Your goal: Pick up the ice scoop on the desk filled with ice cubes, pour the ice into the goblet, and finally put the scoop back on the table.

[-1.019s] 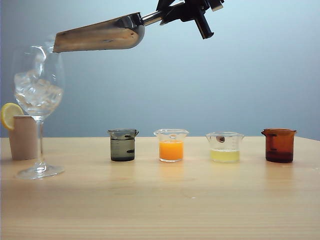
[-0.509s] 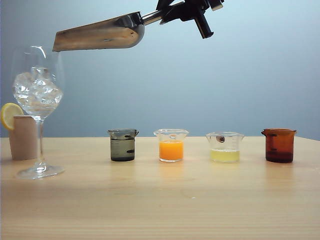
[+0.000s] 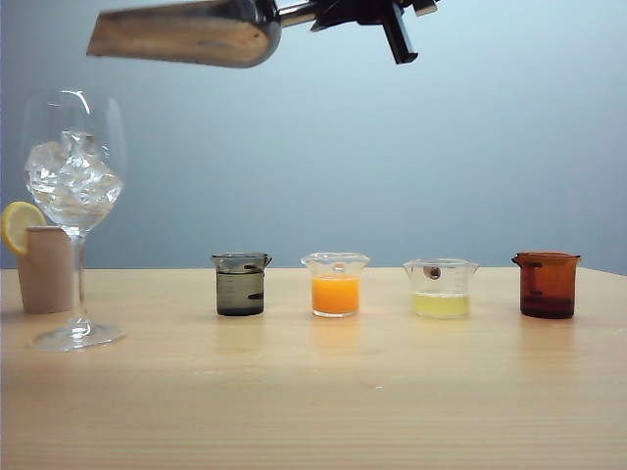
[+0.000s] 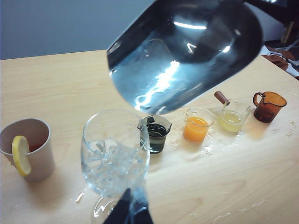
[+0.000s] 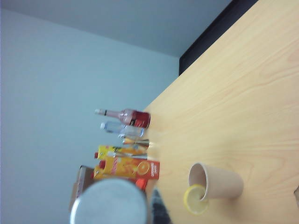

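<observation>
The ice scoop (image 3: 186, 34), shiny steel, hangs about level near the top of the exterior view, above and slightly right of the goblet (image 3: 73, 176). My right gripper (image 3: 328, 12) is shut on its thin handle. In the left wrist view the scoop's bowl (image 4: 187, 51) looks wet and shows no ice. The ice cubes (image 3: 73, 181) fill the goblet's bowl (image 4: 114, 154), which stands upright on the table (image 3: 392, 392). In the right wrist view the scoop's round back (image 5: 110, 203) sits beside one dark finger (image 5: 160, 211). My left gripper (image 4: 131, 212) is shut on nothing, in front of the goblet's foot.
A beige cup with a lemon slice (image 3: 46, 266) stands behind the goblet. Four small beakers stand in a row: dark grey (image 3: 241, 284), orange (image 3: 335, 284), pale yellow (image 3: 441, 289), brown (image 3: 547, 284). Bottles and juice cartons (image 5: 126, 163) stand at the table's far end. Water spots (image 4: 210, 144) lie near the beakers.
The scoop has risen and its front end has lifted from a downward tilt to about level. The ice has settled in the goblet. The left gripper's side shows no movement.
</observation>
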Robot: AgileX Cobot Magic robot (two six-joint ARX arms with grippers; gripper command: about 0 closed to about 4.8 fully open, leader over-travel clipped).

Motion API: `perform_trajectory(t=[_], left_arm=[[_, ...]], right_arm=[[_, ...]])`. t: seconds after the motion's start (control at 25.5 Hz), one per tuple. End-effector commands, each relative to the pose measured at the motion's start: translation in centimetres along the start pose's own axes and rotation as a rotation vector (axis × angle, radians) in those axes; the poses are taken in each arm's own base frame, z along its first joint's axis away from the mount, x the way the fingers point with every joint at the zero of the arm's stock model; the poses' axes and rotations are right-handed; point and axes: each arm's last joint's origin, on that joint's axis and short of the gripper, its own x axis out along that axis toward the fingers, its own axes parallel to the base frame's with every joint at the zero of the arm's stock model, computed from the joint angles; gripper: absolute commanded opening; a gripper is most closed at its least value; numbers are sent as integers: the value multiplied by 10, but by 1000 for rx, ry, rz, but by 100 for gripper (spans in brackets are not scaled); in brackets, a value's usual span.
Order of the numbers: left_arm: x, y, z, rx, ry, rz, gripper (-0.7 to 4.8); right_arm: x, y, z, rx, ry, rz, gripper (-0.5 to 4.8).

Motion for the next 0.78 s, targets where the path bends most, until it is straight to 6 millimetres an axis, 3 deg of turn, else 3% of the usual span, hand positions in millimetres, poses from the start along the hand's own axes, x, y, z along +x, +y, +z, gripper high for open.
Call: perform_trajectory(t=[0.04,0.31,0.47,0.78], left_arm=[[-1,0,2,4,-9,1,-5],[-1,0,2,5,-9,1,-5],[-1,0,2,5,-9,1,-5],[-1,0,2,6,-9,1,-5]], right_arm=[[-21,16,13,3,-15,47,-5],[-58,21,34,-2,-2,15,-5],[-80,21,36,-60,8,-58,-5],[-115,0,38,-39,-17,-118,-5]])
